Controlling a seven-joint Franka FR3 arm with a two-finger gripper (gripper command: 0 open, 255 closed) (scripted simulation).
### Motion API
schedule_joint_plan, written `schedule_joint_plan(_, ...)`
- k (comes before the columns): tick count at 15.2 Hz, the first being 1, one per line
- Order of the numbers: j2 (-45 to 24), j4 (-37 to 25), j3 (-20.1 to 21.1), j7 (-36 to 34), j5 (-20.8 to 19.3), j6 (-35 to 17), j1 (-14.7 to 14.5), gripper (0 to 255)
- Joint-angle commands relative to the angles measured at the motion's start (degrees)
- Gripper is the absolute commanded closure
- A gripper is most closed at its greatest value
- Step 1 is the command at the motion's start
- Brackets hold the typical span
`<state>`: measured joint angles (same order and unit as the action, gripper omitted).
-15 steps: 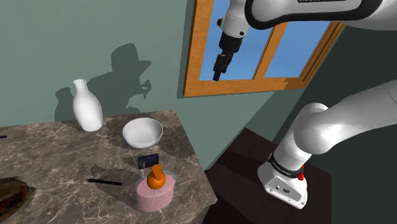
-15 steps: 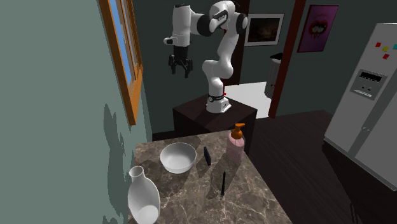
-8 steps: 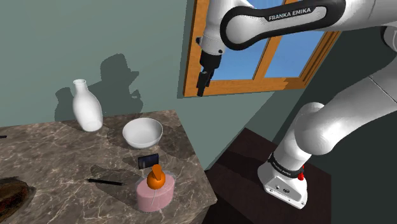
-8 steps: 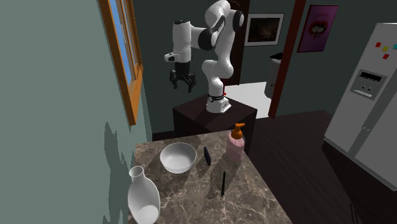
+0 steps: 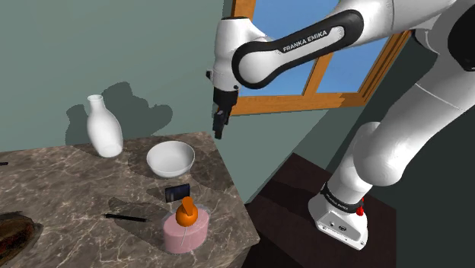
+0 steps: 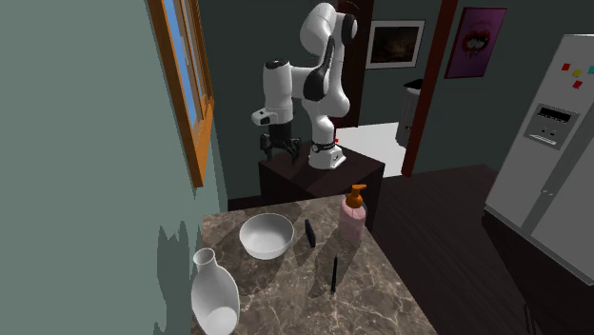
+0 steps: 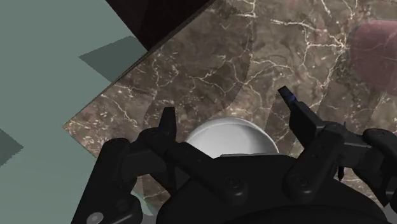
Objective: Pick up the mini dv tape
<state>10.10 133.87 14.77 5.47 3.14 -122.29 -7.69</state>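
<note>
Approach phase: gripper [image 5: 219, 128] hangs wide open, empty, high up, off to the robot's base side of the white bowl [image 5: 170, 158]. Next it needs to drop onto the mini dv tape [image 5: 178, 191] standing just beside it.

White bowl [image 7: 232, 137] half hidden behind the claw [image 7: 226, 105], pink bottle [image 7: 380, 54] and brown thing [image 5: 14, 232] cut off at edges

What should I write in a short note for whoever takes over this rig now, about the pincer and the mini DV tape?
Pincer: open, empty, in the air over the marbled counter, off to the robot's base side of the white bowl.
Mini DV tape: small, dark, standing on edge on the counter between the bowl and the pink soap dispenser, untouched.
Done: nothing grasped yet.
Left: move to the tape, lower, close on it, lift.
</note>
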Motion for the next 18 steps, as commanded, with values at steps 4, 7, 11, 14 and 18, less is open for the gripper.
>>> schedule_joint_plan(4, -8.84, -2.42, 2.40, -0.33, -1.03, -4.38, -1.89, 0)
schedule_joint_plan(7, -14.54, -4.64, 3.69, -0.91, -2.24, -6.55, -3.18, 0)
schedule_joint_plan(11, -22.20, -8.14, 4.96, -1.80, -4.31, -8.88, -5.27, 0)
schedule_joint_plan(14, -27.93, -11.15, 5.55, -2.43, -6.00, -10.20, -7.14, 0)
schedule_joint_plan(18, -30.03, -11.11, 5.15, -2.88, -6.87, -12.18, -7.59, 0)
